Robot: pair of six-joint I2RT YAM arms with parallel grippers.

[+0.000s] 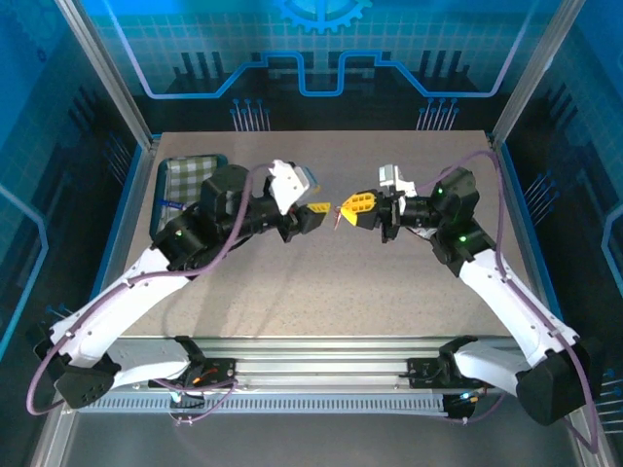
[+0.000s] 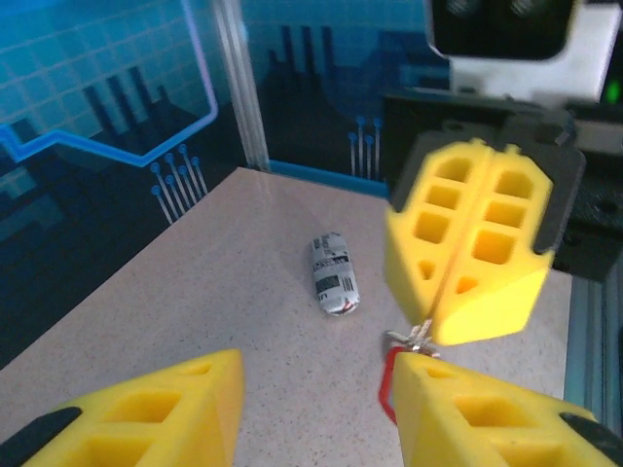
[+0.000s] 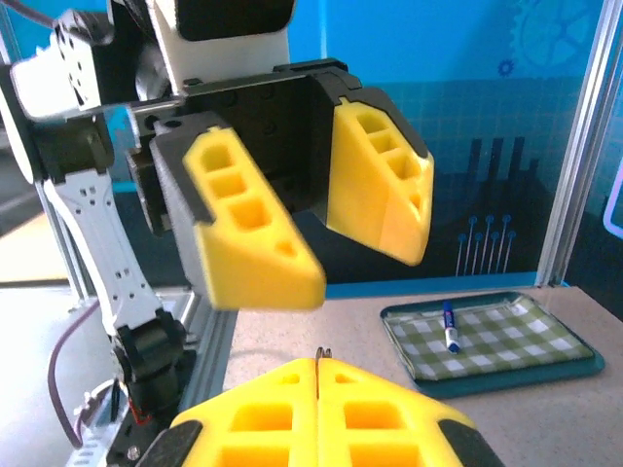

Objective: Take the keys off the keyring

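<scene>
Evidently both arms reach inward over the middle of the counter [image 1: 321,292], elbows bent out to the sides, their hands level and facing tip to tip. The right hand [image 1: 358,206] is clamped tight, with a sliver of grey metal, probably the key [image 2: 419,338], nipped at its tips. The red keyring [image 2: 387,384] hangs just below, a little short of the fingertips of the left hand [image 1: 317,211], whose jaws stand apart around nothing.
</scene>
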